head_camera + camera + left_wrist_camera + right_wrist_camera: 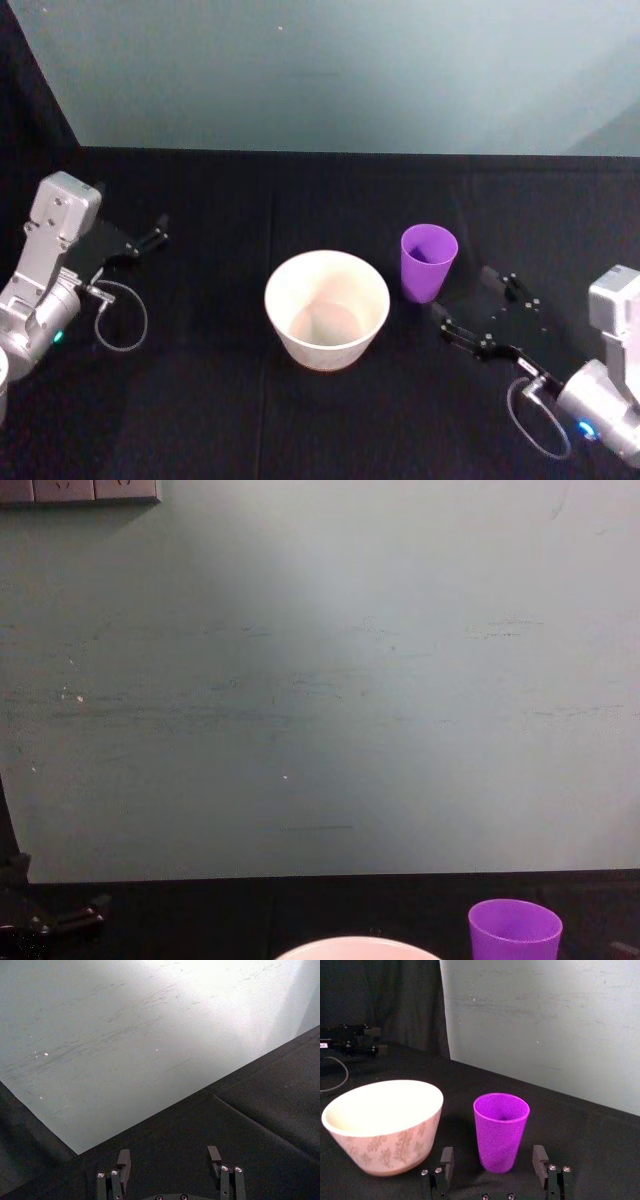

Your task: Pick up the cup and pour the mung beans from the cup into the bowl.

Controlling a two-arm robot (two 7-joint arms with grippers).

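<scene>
The purple cup (428,262) stands upright on the black table, just right of the wide pale bowl (327,309). My right gripper (482,310) is open, low on the table to the right of the cup, its fingers pointing at it without touching. In the right wrist view the cup (501,1130) stands just ahead of the gap between the two fingers (447,1161), with the bowl (383,1122) beside it. The cup holds the mung beans. My left gripper (150,238) rests open at the far left, away from both, and shows open over bare table in its wrist view (170,1157).
A grey-green wall (330,70) rises behind the black table. A thin cable loop (120,315) hangs off the left arm. In the chest view the cup (514,930) and the bowl's rim (355,948) show at the bottom edge.
</scene>
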